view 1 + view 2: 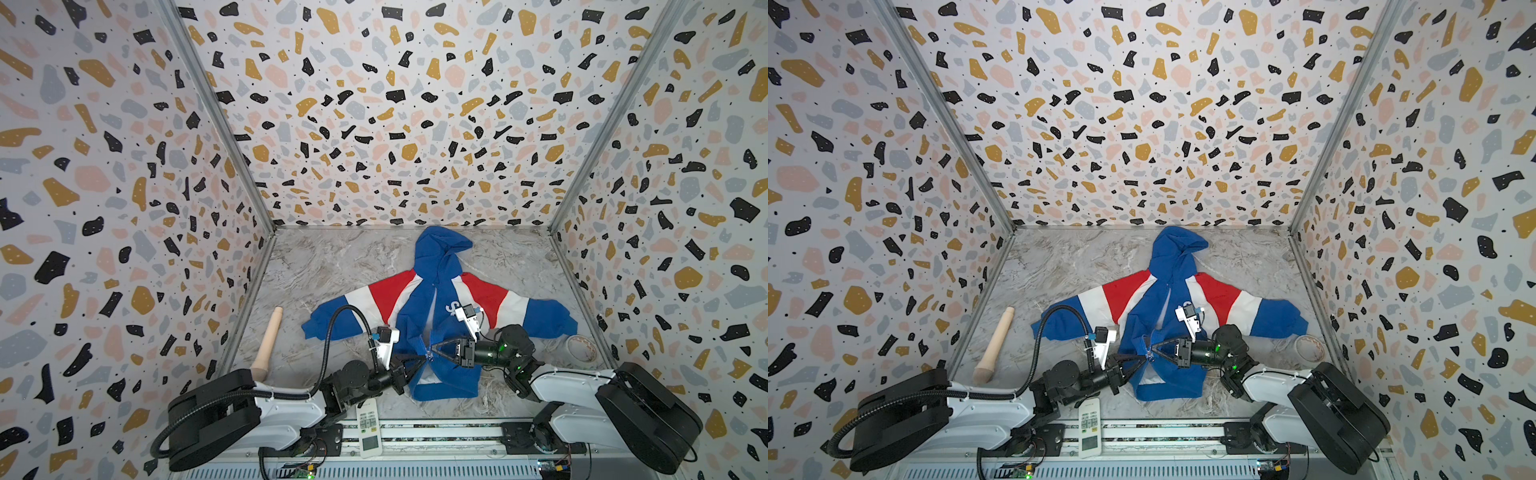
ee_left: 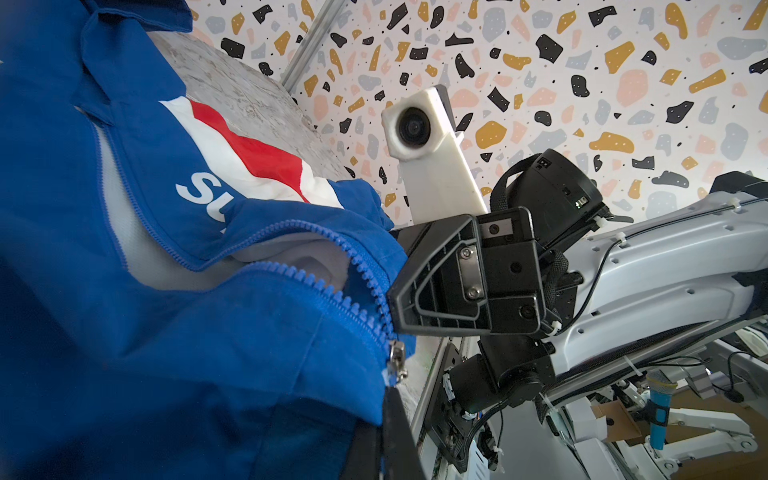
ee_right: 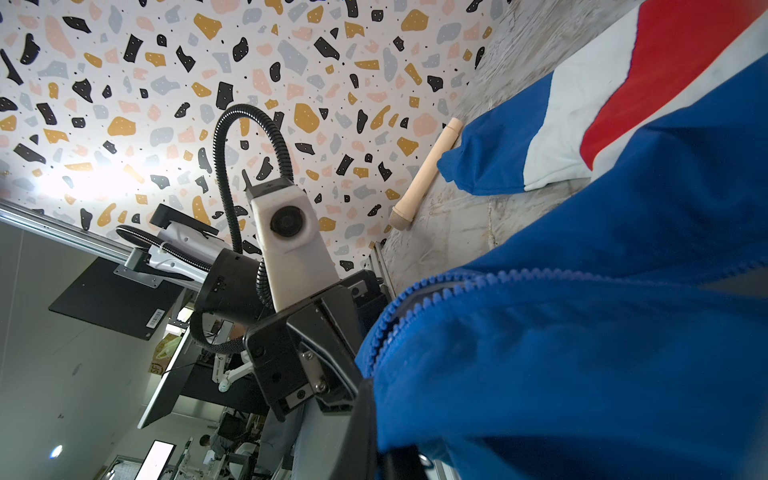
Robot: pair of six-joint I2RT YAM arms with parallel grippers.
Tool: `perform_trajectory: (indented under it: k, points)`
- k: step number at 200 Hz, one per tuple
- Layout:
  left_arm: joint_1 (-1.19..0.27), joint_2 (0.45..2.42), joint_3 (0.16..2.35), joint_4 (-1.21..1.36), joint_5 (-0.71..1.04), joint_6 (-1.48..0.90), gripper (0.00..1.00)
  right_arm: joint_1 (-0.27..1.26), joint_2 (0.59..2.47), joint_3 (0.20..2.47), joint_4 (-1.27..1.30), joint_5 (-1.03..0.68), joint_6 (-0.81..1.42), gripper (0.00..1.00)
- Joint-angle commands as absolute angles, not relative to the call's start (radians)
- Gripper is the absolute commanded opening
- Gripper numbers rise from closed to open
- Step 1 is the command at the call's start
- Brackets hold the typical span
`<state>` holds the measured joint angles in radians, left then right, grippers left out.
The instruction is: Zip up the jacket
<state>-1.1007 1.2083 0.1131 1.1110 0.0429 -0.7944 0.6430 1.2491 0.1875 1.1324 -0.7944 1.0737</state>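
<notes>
Pinching the soft blue jacket (image 1: 415, 322) beside its toothed zipper (image 2: 328, 289), left jaws and right jaws, both clenched.

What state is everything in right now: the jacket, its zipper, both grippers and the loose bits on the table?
jacket: face up, sleeves spread, lower front lifted between the grippers.
zipper: mostly open, slider low near the hem.
left gripper: shut on jacket by the slider.
right gripper: shut on jacket at the zipper edge.
wooden stick: lying loose.
remote control: face up.
tape roll: lying flat.
</notes>
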Motion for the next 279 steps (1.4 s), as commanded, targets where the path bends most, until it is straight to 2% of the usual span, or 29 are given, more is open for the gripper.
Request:
perform_trajectory:
  k: [1, 49, 81, 93, 104, 125, 149, 163, 183, 199, 211, 239, 242, 252, 265, 279]
  points:
    - [-1.107, 1.243, 0.094, 1.117, 0.079, -0.774, 0.0, 0.612, 1.236, 0.195, 1.244, -0.726, 1.113, 0.0]
    - [-1.147, 1.282, 0.033, 1.195, 0.032, -0.839, 0.0, 0.606, 1.249, 0.166, 1.233, -0.703, 1.133, 0.0]
    - [-1.194, 1.323, 0.047, 1.152, -0.001, -0.845, 0.0, 0.614, 1.26, 0.153, 1.238, -0.682, 1.156, 0.0]
    - [-1.2, 1.349, 0.048, 1.171, 0.001, -0.86, 0.0, 0.611, 1.259, 0.156, 1.214, -0.699, 1.141, 0.26]
    - [-1.201, 1.374, 0.045, 1.191, 0.009, -0.877, 0.0, 0.606, 1.237, 0.149, 1.161, -0.706, 1.115, 0.34]
    - [-1.21, 1.415, 0.026, 1.248, 0.02, -0.938, 0.0, 0.598, 1.126, 0.179, 0.818, -0.663, 0.937, 0.41]
    - [-1.238, 1.447, 0.026, 1.244, 0.036, -0.978, 0.0, 0.612, 0.959, 0.267, 0.33, -0.461, 0.674, 0.47]
    - [-1.258, 1.464, 0.032, 1.229, 0.038, -0.986, 0.0, 0.614, 0.867, 0.284, 0.203, -0.353, 0.596, 0.48]
    - [-1.274, 1.483, 0.031, 1.239, 0.038, -1.001, 0.0, 0.63, 0.726, 0.263, 0.157, -0.275, 0.537, 0.52]
    - [-1.281, 1.492, 0.029, 1.242, 0.034, -1.008, 0.0, 0.656, 0.622, 0.224, 0.172, -0.27, 0.577, 0.56]
    - [-1.284, 1.499, 0.028, 1.248, 0.035, -1.009, 0.0, 0.657, 0.589, 0.21, 0.169, -0.331, 0.66, 0.59]
    - [-1.284, 1.512, 0.031, 1.247, 0.034, -1.008, 0.0, 0.674, 0.675, 0.209, 0.173, -0.573, 0.787, 0.61]
    - [-1.284, 1.513, 0.033, 1.246, 0.033, -1.008, 0.0, 0.686, 0.683, 0.203, 0.184, -0.585, 0.8, 0.64]
    - [-1.284, 1.521, 0.038, 1.234, 0.028, -1.005, 0.0, 0.754, 0.695, 0.198, 0.204, -0.559, 0.824, 0.68]
    - [-1.284, 1.533, 0.055, 1.199, 0.023, -1.0, 0.0, 0.828, 0.702, 0.201, 0.211, -0.489, 0.84, 0.68]
    - [-1.284, 1.556, 0.076, 1.178, 0.019, -0.997, 0.0, 0.833, 0.744, 0.185, 0.25, -0.477, 0.877, 0.65]
